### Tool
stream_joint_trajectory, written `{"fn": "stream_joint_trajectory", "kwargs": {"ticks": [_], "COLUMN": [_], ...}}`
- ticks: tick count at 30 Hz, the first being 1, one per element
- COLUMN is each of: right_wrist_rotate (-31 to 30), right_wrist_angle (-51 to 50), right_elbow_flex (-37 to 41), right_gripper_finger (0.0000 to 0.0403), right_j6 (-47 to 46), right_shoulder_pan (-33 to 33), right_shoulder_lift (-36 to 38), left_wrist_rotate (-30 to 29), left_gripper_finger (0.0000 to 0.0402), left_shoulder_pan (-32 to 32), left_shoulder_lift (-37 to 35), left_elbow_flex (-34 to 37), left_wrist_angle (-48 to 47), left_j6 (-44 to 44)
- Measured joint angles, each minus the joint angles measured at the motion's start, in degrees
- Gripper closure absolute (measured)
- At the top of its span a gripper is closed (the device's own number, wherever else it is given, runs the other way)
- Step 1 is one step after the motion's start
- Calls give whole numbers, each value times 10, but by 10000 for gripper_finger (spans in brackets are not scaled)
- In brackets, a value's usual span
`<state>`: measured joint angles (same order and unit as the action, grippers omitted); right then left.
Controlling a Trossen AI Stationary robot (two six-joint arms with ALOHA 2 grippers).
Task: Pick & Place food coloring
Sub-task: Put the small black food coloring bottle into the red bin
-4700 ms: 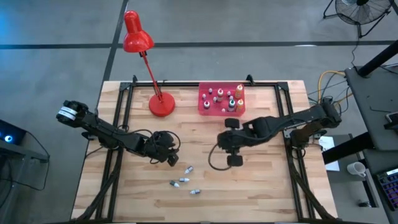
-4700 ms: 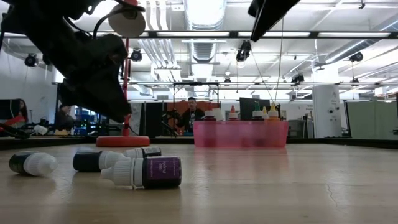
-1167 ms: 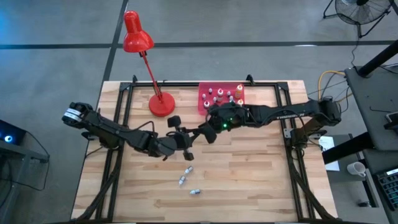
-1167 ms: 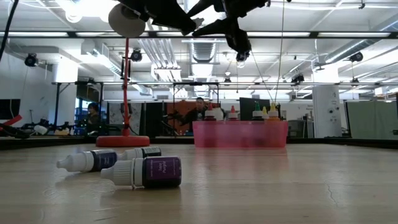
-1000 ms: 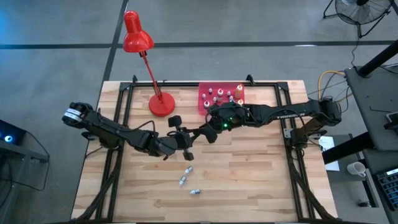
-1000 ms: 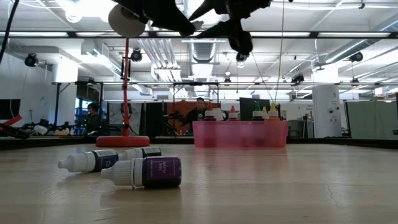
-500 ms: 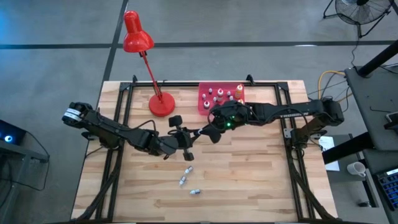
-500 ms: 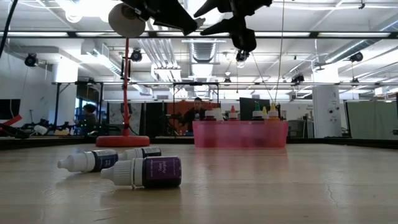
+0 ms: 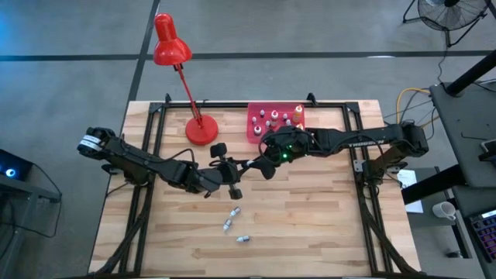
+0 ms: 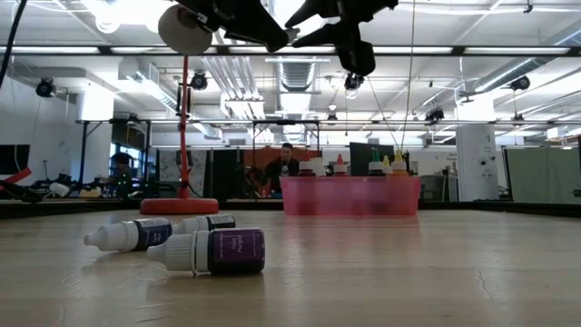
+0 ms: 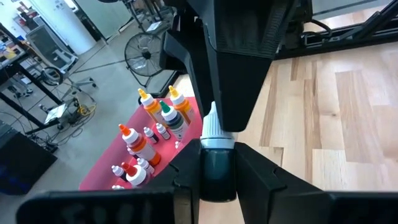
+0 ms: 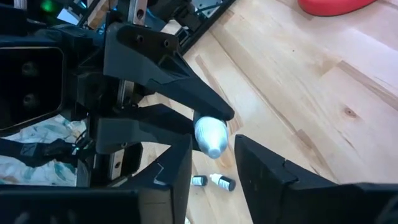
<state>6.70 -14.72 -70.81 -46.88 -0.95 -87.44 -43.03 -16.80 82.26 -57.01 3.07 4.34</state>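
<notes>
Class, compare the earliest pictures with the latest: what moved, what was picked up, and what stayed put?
The left tool lifted one bottle off the table and carried it toward the tray. The right tool swung over to meet it, closing around the cap. Two bottles, the lamp and tray stayed.

held bottle (image 11: 217, 163) body visible between left hand (image 11: 219, 174) fingers

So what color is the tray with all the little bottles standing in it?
Pink. The tray shows best in the low view, see-through pink at the back of the table.
</notes>
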Motion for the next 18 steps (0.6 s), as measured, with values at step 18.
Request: {"fn": "stream_joint_trajectory", "kwargs": {"ticks": [18], "right_wrist_rotate": [0], "right_wrist_angle": [-1], "right_elbow_flex": [0], "right_gripper_finger": [357], "right_j6": [21], "right_shoulder_pan": [0], "right_shoulder_lift": [1], "left_wrist_rotate": [-4], "left_gripper_finger": [347], "left_shoulder_pan": [2], "left_shoulder_lift": [0], "left_elbow_flex": [-4], "left_wrist_angle": [6], "left_j6": [-4]}}
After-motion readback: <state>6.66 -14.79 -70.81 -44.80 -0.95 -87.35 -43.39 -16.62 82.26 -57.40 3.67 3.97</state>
